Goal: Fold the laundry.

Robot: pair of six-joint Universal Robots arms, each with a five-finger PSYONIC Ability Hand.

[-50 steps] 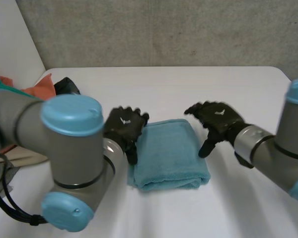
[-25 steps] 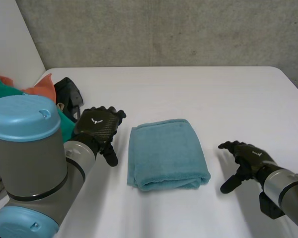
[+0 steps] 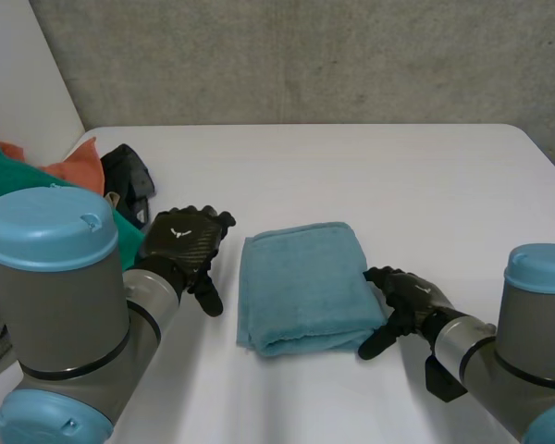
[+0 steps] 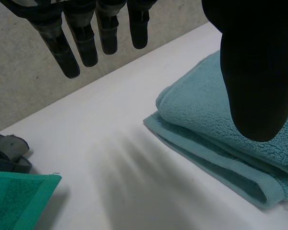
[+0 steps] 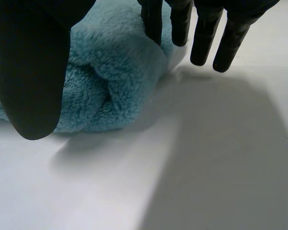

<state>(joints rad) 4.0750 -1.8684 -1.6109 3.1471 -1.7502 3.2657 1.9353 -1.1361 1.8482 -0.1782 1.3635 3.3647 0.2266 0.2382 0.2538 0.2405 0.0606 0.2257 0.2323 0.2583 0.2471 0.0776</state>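
A folded light-blue towel lies in the middle of the white table. My left hand hovers just left of it, open, fingers straight and clear of the cloth. The left wrist view has the towel's layered edge lying past my thumb. My right hand is open at the towel's near right corner. In the right wrist view its fingers reach down to the towel's thick folded edge, the thumb in front of the cloth.
A pile of laundry sits at the table's left edge: green cloth, orange cloth and a dark garment. The green cloth's corner lies near my left hand. A grey wall rises behind the table.
Both hands left the towel's sides and drew apart. The left hand settled a little left of the towel. The right hand dropped to the near right, then came back to the towel's corner.
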